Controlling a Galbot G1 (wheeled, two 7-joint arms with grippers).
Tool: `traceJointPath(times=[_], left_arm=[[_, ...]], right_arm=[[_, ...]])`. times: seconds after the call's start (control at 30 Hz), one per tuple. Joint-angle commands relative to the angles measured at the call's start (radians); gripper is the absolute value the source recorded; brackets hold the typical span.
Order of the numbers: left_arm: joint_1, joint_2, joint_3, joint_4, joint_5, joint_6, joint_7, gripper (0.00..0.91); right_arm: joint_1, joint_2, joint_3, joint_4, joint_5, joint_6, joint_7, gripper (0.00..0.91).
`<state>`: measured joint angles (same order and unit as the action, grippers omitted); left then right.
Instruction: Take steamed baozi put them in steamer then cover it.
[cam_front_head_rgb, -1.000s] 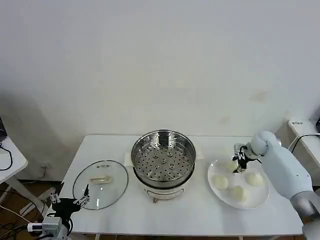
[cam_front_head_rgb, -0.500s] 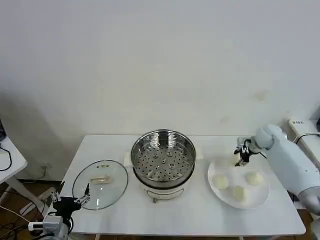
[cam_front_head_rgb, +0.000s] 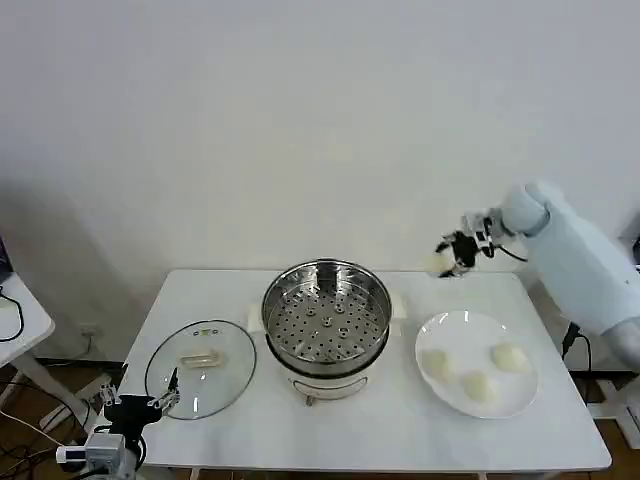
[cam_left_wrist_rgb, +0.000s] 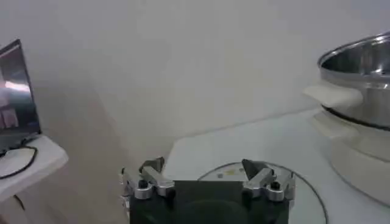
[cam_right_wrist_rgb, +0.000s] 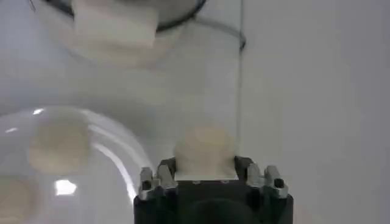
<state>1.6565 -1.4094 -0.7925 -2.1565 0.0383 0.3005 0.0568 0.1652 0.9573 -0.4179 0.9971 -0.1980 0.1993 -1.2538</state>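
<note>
My right gripper (cam_front_head_rgb: 447, 254) hangs in the air above the table's back edge, right of the steamer (cam_front_head_rgb: 327, 325), shut on one cream-white baozi (cam_front_head_rgb: 438, 262). In the right wrist view that baozi (cam_right_wrist_rgb: 205, 151) sits squeezed between the jaws of my right gripper (cam_right_wrist_rgb: 205, 169). Three more baozi (cam_front_head_rgb: 441, 363) (cam_front_head_rgb: 509, 356) (cam_front_head_rgb: 476, 386) lie on the white plate (cam_front_head_rgb: 468, 325). The steamer's perforated tray is bare. My left gripper (cam_front_head_rgb: 140, 405) is parked in the air off the table's front left corner, open with nothing between its fingers, and appears as the left gripper (cam_left_wrist_rgb: 206, 174) in the left wrist view.
A clear glass lid (cam_front_head_rgb: 200, 368) with a pale handle lies flat on the table left of the steamer. In the left wrist view the lid (cam_left_wrist_rgb: 308, 201) lies just beyond the jaws. The white wall stands close behind the table.
My right gripper has risen from the plate's back left part with a baozi in it and moved up and left toward the steamer. The left arm has stayed still.
</note>
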Motion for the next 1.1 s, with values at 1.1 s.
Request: traceJointPath(times=[1.1], left_arm=[[0.018,-0.008,-0.003,0.037,0.018,0.001,0.004,0.907]], right_arm=[[0.124,0.222,-0.410,0.355,-0.488,0.479,0.140,0.655]])
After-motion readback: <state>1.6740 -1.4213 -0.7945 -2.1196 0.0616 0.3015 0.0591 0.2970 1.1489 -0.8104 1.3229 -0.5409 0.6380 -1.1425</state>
